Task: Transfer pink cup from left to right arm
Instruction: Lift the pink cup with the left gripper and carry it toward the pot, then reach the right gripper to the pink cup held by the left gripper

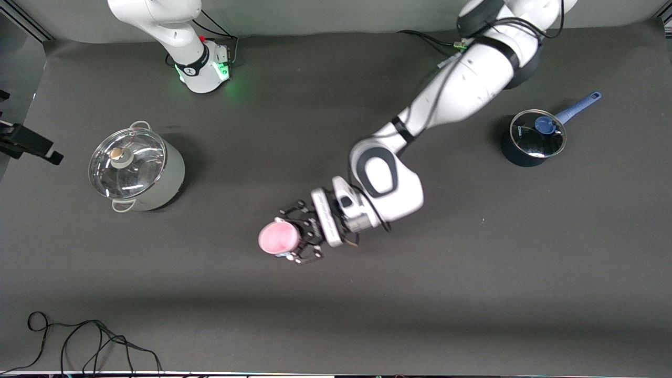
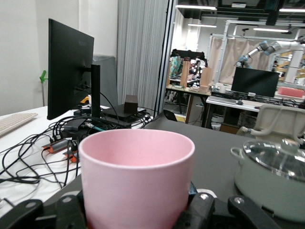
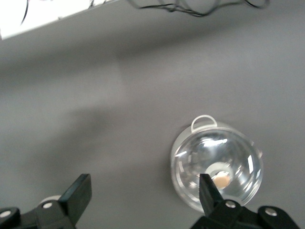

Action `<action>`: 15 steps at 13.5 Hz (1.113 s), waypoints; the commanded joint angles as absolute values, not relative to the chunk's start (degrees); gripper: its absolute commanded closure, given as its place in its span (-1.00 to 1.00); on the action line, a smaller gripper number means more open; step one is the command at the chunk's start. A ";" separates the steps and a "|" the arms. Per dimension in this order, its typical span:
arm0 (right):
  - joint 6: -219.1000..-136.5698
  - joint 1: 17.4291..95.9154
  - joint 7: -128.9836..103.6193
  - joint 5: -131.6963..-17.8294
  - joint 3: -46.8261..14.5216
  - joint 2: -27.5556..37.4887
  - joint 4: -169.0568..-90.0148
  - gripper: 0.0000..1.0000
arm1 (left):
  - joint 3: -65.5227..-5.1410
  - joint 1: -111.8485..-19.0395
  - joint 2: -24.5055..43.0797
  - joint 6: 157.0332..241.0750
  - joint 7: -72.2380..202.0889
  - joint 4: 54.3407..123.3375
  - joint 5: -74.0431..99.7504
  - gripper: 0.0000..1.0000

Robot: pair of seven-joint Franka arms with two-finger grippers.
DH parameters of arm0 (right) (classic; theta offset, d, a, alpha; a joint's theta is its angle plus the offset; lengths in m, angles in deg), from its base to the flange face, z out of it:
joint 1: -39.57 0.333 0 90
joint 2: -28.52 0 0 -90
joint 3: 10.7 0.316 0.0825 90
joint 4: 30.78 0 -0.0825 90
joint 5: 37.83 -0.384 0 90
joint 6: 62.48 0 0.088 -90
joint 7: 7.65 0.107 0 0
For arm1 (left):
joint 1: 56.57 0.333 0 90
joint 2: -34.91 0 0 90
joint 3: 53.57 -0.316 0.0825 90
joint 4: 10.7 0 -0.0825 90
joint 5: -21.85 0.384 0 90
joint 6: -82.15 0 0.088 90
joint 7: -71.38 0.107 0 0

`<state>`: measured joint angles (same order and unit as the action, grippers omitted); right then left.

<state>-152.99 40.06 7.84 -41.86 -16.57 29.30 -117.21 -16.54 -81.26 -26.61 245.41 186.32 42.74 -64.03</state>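
The pale pink cup (image 1: 278,237) stands upright, mouth up, over the middle of the dark mat, and my left gripper (image 1: 290,236) is shut on its lower body. The left arm reaches in high and level from its base. In the left wrist view the pink cup (image 2: 136,179) fills the foreground between the black fingers (image 2: 205,207) of the left gripper (image 2: 138,212). Its base is well clear of the mat. My right gripper (image 3: 144,188) is open and holds nothing. It hangs high over the mat beside the big lidded pot and shows at the left edge of the front view.
A large pale pot with a glass lid (image 1: 136,168) (image 3: 217,164) (image 2: 274,176) stands toward the right arm's end. A small dark saucepan with a glass lid and blue handle (image 1: 533,137) sits toward the left arm's end. Loose black cable (image 1: 79,341) lies at the near edge.
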 commanded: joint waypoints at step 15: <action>-147.56 50.20 56.92 -50.49 -7.89 20.11 -104.46 -1.00 | -17.97 -92.87 -25.74 258.64 181.59 35.45 -64.73 1.00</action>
